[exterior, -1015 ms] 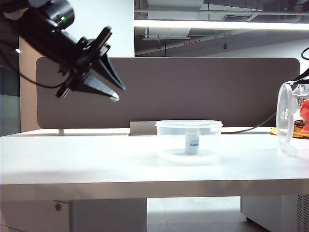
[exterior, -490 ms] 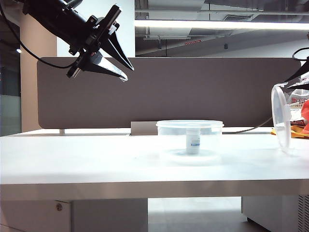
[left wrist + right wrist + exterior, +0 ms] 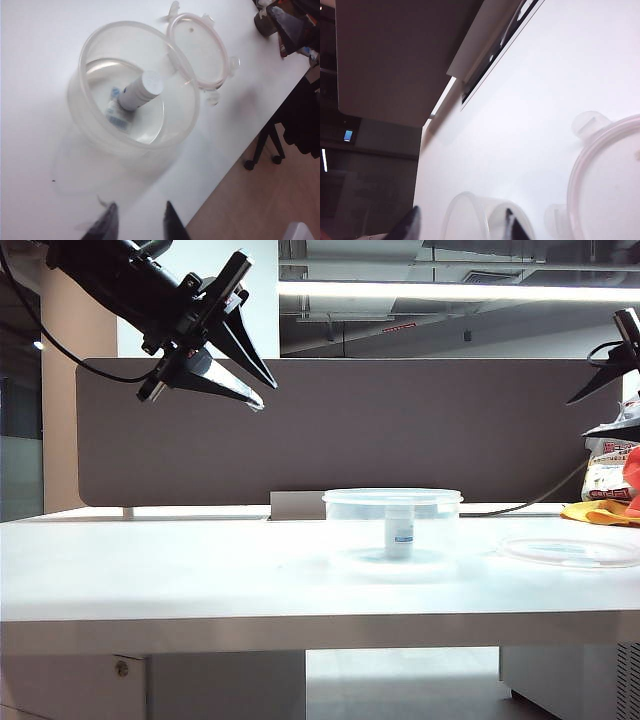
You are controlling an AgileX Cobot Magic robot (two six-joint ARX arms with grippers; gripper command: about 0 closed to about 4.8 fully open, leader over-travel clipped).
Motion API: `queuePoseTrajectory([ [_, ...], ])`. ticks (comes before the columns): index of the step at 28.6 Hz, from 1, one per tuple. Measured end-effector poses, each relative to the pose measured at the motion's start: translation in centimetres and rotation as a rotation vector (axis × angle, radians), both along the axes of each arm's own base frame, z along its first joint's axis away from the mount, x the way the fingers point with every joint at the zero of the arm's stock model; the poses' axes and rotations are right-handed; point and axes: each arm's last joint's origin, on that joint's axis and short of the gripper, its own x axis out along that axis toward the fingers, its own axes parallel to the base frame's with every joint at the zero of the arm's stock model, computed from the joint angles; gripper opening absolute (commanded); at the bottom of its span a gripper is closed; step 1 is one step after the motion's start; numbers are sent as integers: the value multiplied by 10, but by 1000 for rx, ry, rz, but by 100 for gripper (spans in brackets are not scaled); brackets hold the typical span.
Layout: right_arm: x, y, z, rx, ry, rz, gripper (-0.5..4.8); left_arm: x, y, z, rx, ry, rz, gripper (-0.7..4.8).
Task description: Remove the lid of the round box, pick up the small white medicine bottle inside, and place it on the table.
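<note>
- Exterior view: the small white medicine bottle [image 3: 399, 532] stands upright inside the round box [image 3: 391, 527], which sits uncovered near the middle of the table [image 3: 180, 570].
- The lid [image 3: 571, 552] lies flat on the table to the right of the box, apart from it; from this side it reads only as a thin disc.
- Left wrist view: seen from above, the bottle's white cap [image 3: 151, 82] faces the camera and its label with blue marks shows against the box floor. The lid's rim tabs, unseen from the side, are plain here, and the lid [image 3: 197, 50] lies just beside the box [image 3: 135, 90]; whether they touch I cannot tell.
- Left gripper [image 3: 255, 385]: high over the table's left part in the exterior view, well apart from the box, fingers parted and holding nothing; its own camera shows two dark fingertips [image 3: 106, 227] with bare table between them.
- Right gripper [image 3: 461, 222]: only dark parts show at the exterior view's right edge, above the lid. Its wrist view shows two fingertips [image 3: 409, 222] spread wide, gripping nothing, with the box rim [image 3: 465, 212] and part of the lid [image 3: 607, 175] beneath.
</note>
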Motion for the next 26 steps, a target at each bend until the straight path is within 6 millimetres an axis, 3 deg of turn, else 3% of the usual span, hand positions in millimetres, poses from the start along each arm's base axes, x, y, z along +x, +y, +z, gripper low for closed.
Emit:
queuePoseTrajectory([
  [2, 0, 0, 1, -1, -8, 3, 186, 0, 0, 0, 2, -2, 2, 119],
  [5, 0, 0, 3, 8, -26, 27, 10, 3, -5, 5, 16, -14, 7, 114],
  [6, 0, 1, 3, 10, -35, 39, -9, 5, -9, 8, 25, -25, 8, 114],
  [10, -5, 3, 17, 8, -98, 100, -6, 16, -38, 22, 107, -48, -51, 115],
  [13, -11, 8, 34, -21, -158, 112, -6, 25, -58, 22, 155, -13, -93, 115],
  [20, -29, 28, 43, -178, -152, 211, -6, 44, -75, 13, 171, 10, -96, 115],
  [26, -64, 55, 76, -348, -210, 267, -6, 44, -93, -1, 195, 40, -122, 115],
])
